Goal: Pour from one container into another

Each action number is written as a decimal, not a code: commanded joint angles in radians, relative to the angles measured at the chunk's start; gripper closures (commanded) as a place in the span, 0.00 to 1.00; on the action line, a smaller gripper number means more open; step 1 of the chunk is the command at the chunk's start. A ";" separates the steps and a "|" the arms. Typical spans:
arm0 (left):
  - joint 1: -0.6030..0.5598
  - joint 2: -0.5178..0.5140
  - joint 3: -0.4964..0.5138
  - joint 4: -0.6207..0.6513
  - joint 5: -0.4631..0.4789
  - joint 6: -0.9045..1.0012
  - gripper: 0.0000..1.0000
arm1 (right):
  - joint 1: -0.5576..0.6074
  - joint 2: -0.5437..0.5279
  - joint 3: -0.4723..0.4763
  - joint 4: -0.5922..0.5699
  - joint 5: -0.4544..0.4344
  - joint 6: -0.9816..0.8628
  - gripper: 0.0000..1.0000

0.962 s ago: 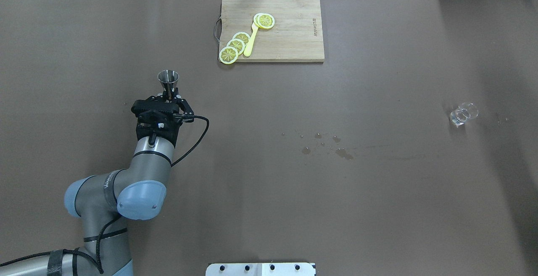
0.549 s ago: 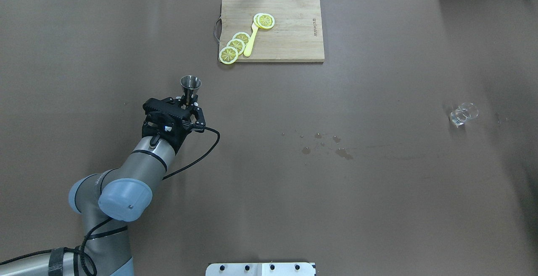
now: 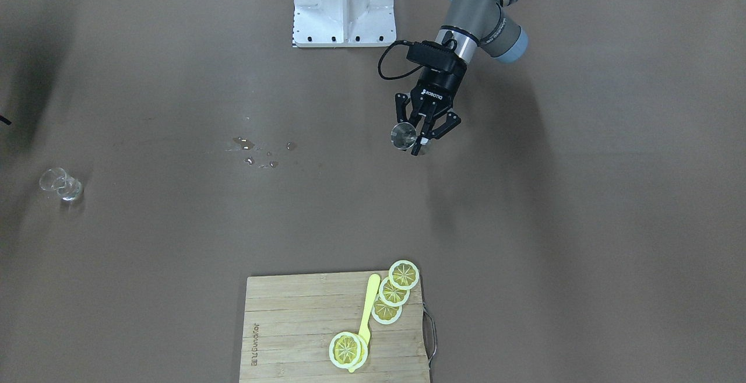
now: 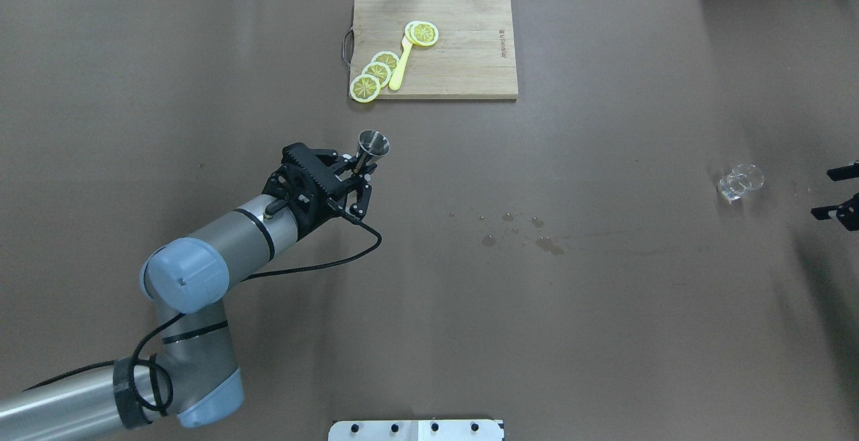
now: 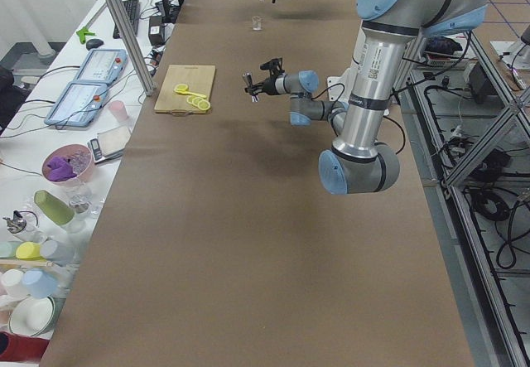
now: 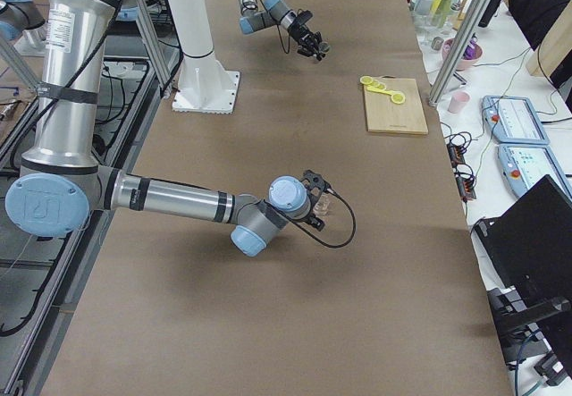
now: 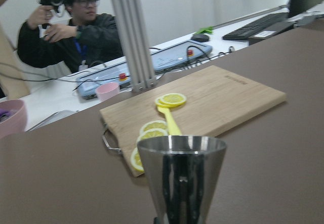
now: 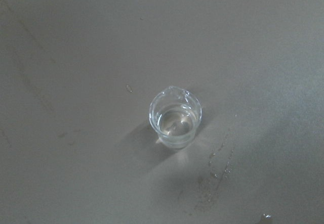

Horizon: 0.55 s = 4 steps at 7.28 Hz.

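The left claw (image 4: 358,170) is clamped on the narrow waist of the steel jigger (image 4: 373,143) and carries it clear of the bench (image 4: 604,333), out in front of the robot on its left half. The jigger's long axis runs close to vertical, with the wide mouth up. The left wrist view shows the upper cone standing straight before the camera, though a slight lean cannot be ruled out.

From this claw, the clear glass (image 4: 740,181) lies far off to the robot's right. It sits at about the same reach from the base, so the line between them runs along the bench's length rather than forward. A scatter of wet spots (image 4: 520,229) marks the bench roughly midway along that line. The cutting board (image 4: 435,48) sits beyond the jigger, off the path.

The glass stands upright on the bench near its right end. The right claw (image 4: 839,192) hovers just beside it at the view's edge, with its fingers apart and nothing between them. The right wrist view looks straight down into the glass.

So the right arm is by far the nearer to the glass, while the left holds the thing to be poured. In my judgement the coming move turns on closing that sideways gap with the jigger kept mouth-up.
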 commanded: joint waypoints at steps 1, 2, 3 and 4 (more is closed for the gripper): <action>-0.090 -0.121 0.125 -0.065 -0.248 0.136 1.00 | -0.096 0.019 -0.082 0.220 -0.123 0.183 0.06; -0.116 -0.159 0.154 -0.066 -0.315 0.182 1.00 | -0.135 0.046 -0.135 0.295 -0.151 0.237 0.06; -0.133 -0.195 0.191 -0.080 -0.380 0.227 1.00 | -0.181 0.053 -0.146 0.348 -0.215 0.302 0.04; -0.150 -0.232 0.244 -0.103 -0.461 0.238 1.00 | -0.230 0.053 -0.153 0.385 -0.268 0.329 0.04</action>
